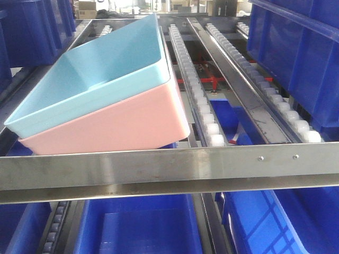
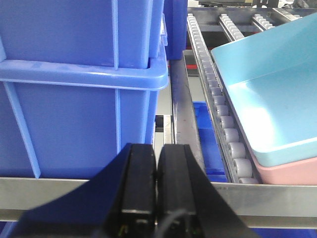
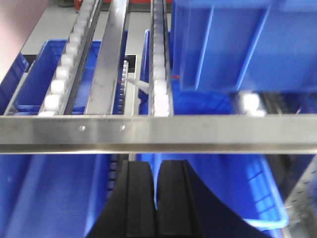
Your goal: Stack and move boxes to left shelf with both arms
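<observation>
The cyan-blue box (image 1: 100,69) sits nested in the salmon-pink box (image 1: 116,124), and the stack lies tilted on the steel shelf's roller lanes (image 1: 198,90), behind the flat front rail (image 1: 169,166). The left wrist view shows the stack at the right: cyan box (image 2: 267,84), pink box (image 2: 292,174). My left gripper (image 2: 156,148) is shut and empty, in front of the rail and left of the stack. My right gripper (image 3: 157,166) is shut and empty, below the front rail (image 3: 158,134). Neither gripper shows in the front view.
Dark blue bins stand on the shelf at the right (image 1: 302,53) and far left (image 1: 32,26), and more sit on the level below (image 1: 137,222). A stacked dark blue bin (image 2: 79,84) fills the left half of the left wrist view. A steel divider (image 1: 233,79) runs between lanes.
</observation>
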